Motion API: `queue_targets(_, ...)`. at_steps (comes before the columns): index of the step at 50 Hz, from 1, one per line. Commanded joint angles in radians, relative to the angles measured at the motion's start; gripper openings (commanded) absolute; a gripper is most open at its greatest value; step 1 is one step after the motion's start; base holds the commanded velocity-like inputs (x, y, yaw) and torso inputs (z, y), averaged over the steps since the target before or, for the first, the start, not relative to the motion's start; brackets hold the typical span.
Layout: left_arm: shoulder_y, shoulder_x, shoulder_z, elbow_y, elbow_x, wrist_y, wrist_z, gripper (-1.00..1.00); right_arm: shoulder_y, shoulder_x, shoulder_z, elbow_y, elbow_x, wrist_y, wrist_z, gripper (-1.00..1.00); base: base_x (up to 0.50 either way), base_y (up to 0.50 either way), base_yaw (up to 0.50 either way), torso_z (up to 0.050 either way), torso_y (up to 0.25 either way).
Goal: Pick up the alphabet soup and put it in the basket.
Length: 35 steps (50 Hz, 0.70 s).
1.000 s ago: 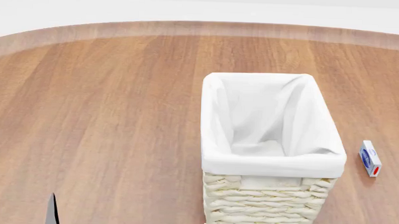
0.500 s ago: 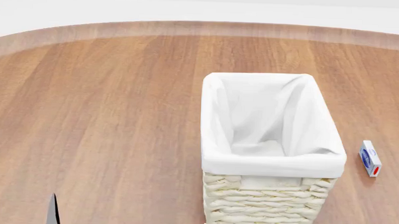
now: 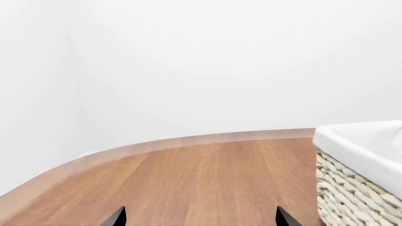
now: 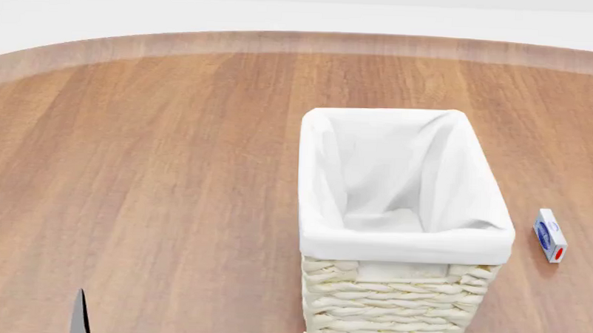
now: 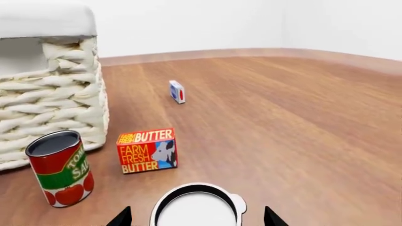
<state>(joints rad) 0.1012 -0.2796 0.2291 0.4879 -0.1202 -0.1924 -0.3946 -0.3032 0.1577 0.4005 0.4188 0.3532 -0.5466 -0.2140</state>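
Fingertips (image 3: 116, 217) of the left gripper (image 3: 199, 219) show as 2 dark points at the lower edge of the left wrist view, set wide apart with bare wooden table (image 3: 207, 174) between them and nothing held. The basket (image 3: 361, 183), cream wicker with a white cloth liner folded over its rim, stands beside the gripper at the edge of this view, apart from both fingertips.

From the head view, the basket (image 4: 398, 214) stands upright on the table (image 4: 148, 176) with only the liner visible inside. A small white and blue box (image 4: 548, 235) with a red end lies on the wood just beside the basket's right side, not touching it. A thin dark sliver (image 4: 78, 318) rises at the lower left edge; what part of the robot it is cannot be told.

At the right wrist view, the right gripper (image 5: 197, 217) has its 2 dark fingertips (image 5: 122, 217) spread wide, either side of the white-silver top of the alphabet soup (image 5: 197, 207); whether they touch the can cannot be told. A red and green tomato sauce can (image 5: 60, 168) stands just beside the basket (image 5: 50, 99), with a butter box (image 5: 148, 150) next to it.
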Motion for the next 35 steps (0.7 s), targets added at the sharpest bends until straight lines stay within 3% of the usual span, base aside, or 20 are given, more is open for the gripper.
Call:
queue_targets(1, -0.001, -0.005, 0.001, -0.002, -0.006, 0.003, -0.004, 1.00, 0.038, 0.006, 0.000, 0.076, -0.007, -0.026, 0.002, 1.00, 0.00, 0.00, 0.00, 0.000, 0.000)
queue_targets(35, -0.003, -0.014, 0.011, -0.005, -0.014, 0.006, -0.017, 1.00, 0.225, 0.026, -0.007, 0.465, -0.040, -0.177, -0.033, 1.00, 0.00, 0.00, 0.00, 0.000, 0.000)
